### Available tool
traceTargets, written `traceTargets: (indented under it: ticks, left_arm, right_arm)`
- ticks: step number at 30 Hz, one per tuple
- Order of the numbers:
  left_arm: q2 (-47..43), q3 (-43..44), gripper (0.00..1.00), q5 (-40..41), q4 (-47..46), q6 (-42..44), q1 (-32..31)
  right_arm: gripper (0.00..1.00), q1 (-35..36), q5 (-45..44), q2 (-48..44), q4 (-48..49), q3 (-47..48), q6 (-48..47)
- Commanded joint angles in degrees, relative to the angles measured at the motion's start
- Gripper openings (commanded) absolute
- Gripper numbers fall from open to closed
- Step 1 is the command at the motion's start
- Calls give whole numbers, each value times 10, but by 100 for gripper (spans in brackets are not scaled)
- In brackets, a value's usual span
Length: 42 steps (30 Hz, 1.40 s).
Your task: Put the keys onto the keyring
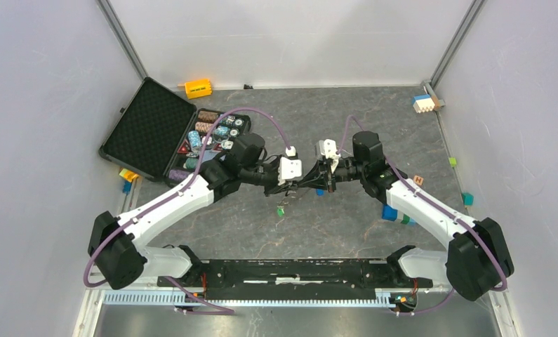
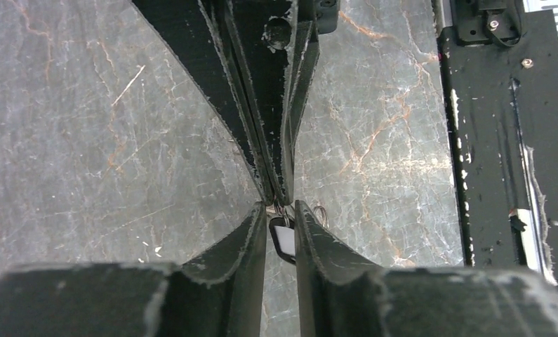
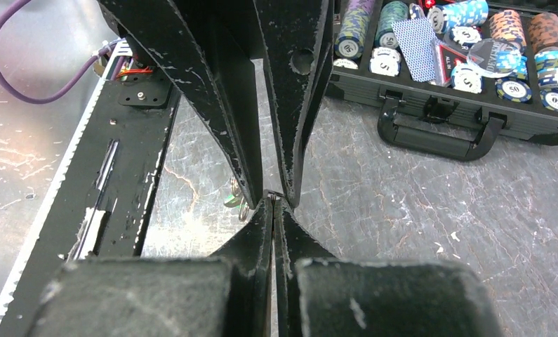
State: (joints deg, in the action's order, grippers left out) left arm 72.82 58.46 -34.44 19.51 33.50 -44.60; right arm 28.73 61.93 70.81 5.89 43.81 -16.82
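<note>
We see two robot arms meeting tip to tip above the middle of a grey, veined table (image 1: 346, 232). The left gripper (image 2: 279, 210) has its jaws a narrow way apart, with the black key (image 2: 283, 237) sitting between its fingers. We cannot tell whether they press on it or merely flank it. The right gripper (image 3: 274, 205) is clenched tight, its tips meeting the left one's tips; whether a thin wire is caught in that pinch is hidden. Just beside the tips a small loop of metal shows, which we take for part of the keyring (image 2: 321, 213). The green key (image 1: 281, 209) appears to dangle in the air below the meeting point.

We judge the main risk to be a drop: if the left jaws are loose, or part further, the bunch may slip down to the table. The clenched right tips hold, at best, very little metal, so a small sideways pull from either arm could twist the ring free. The fingers crowd both wrist views, hiding the ring's opening, so a key could miss it.
</note>
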Motion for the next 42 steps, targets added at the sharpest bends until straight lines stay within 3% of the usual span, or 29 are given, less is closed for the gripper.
traceTargets:
  ticks: [1,10,18,26,32,42]
  left_arm:
    - [11,25,24,-35,2,-23,1]
    - [20,15,4,-44,-3,-29,1]
    - [28,1,7,-60,-35,-55,2]
    - [8,-31,2,-87,-86,-70,11]
    - [-8,-37,2,-86,-89,-74,21]
    - [-6,-25,2,-57,-49,-37,21]
  right_arm:
    - [0,-2,11,-23,18,23,-6]
    - [0,-3,10,-25,20,21,-3]
    - [0,-3,11,-25,42,12,15]
    - [0,-4,9,-22,69,-6,28]
    - [0,-7,-3,-24,26,-3,-14]
    - [24,-8,-17,-19,-83,21,-97]
